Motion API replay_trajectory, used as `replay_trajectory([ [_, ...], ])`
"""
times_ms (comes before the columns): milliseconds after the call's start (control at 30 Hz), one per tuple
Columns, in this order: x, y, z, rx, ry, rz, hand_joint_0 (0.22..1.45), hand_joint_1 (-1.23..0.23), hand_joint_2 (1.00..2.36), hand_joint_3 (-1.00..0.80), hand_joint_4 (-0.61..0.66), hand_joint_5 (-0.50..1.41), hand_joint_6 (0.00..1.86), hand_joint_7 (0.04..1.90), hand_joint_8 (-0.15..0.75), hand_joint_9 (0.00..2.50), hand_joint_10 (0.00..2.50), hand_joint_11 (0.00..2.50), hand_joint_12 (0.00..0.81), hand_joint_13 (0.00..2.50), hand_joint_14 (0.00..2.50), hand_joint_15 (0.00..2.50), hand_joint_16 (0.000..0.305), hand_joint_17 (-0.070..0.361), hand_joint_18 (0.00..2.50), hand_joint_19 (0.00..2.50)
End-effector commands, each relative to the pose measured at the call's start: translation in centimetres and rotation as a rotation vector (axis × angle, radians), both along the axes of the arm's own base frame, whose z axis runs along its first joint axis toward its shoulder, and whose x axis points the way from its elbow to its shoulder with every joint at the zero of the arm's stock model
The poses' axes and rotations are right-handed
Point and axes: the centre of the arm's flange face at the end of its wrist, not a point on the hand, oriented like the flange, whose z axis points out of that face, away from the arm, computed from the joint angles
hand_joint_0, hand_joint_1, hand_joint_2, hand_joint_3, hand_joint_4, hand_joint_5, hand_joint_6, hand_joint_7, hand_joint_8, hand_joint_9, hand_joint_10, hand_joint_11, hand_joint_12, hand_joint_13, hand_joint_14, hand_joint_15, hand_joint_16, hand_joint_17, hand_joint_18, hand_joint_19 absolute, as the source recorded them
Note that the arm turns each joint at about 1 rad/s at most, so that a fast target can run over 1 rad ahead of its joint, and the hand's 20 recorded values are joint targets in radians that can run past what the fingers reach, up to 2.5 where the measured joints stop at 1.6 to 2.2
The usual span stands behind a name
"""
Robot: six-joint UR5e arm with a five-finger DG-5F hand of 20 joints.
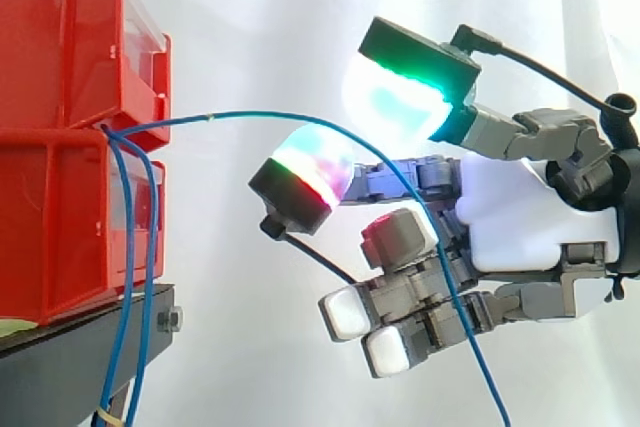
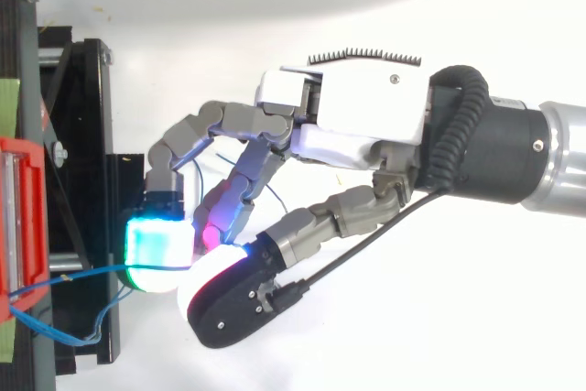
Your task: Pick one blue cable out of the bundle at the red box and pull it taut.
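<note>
Two red boxes (image 1: 60,147) sit stacked at the left on a black stand (image 1: 70,367). The hand (image 1: 510,212) is just to their right, its thumb and one finger pad (image 1: 305,172) pinched narrowly on one blue cable (image 1: 210,116). The cable arcs slack from between the boxes to the pads, then drops past the palm. Other blue strands (image 1: 150,267) hang down the front of the lower box.

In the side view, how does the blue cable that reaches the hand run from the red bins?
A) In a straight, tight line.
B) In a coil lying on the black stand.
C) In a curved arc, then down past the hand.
C: the blue cable leaves the red bins where the upper meets the lower, bows over to the hand and drops across it, so it is not yet taut.
</note>
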Motion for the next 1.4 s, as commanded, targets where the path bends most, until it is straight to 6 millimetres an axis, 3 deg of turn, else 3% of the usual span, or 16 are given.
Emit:
replay_trajectory([
  [0,0.0,0.0,0.0,0.0,0.0,-0.001,0.5,-0.79,1.0,-0.5,0.02,-0.08,0.91,0.93,0.402,1.24,0.01,0.97,0.401,0.95,0.01,0.47,0.054,0.121,0.82,0.52],
  [267,0.0,0.0,0.0,0.0,0.0,-0.001,0.59,-0.78,1.0,-0.44,0.0,-0.07,0.91,0.98,0.383,1.26,0.01,0.98,0.382,0.95,0.01,0.49,0.049,0.111,0.81,0.54],
  [467,0.0,0.0,0.0,-0.001,0.0,0.0,0.59,-0.8,1.01,-0.35,0.0,-0.06,0.91,0.98,0.388,1.3,0.01,1.0,0.38,0.98,0.02,0.51,0.049,0.11,0.85,0.56],
  [800,0.04,0.12,0.03,-0.002,-0.003,0.001,0.56,-0.64,1.01,-0.33,0.0,-0.05,0.89,0.99,0.382,1.38,0.01,0.94,0.397,0.99,0.01,0.51,0.051,0.115,0.85,0.59],
  [1133,0.0,0.0,0.0,-0.001,0.0,0.0,0.58,-0.76,1.02,-0.29,0.03,-0.05,0.88,1.07,0.388,1.39,0.01,0.97,0.387,1.0,0.02,0.5,0.05,0.111,0.87,0.56],
  [1367,0.03,0.02,0.03,-0.002,-0.003,0.001,0.57,-0.75,1.01,-0.36,0.02,-0.05,0.89,1.04,0.382,1.39,0.01,0.96,0.384,1.0,0.02,0.5,0.049,0.111,0.88,0.56],
])
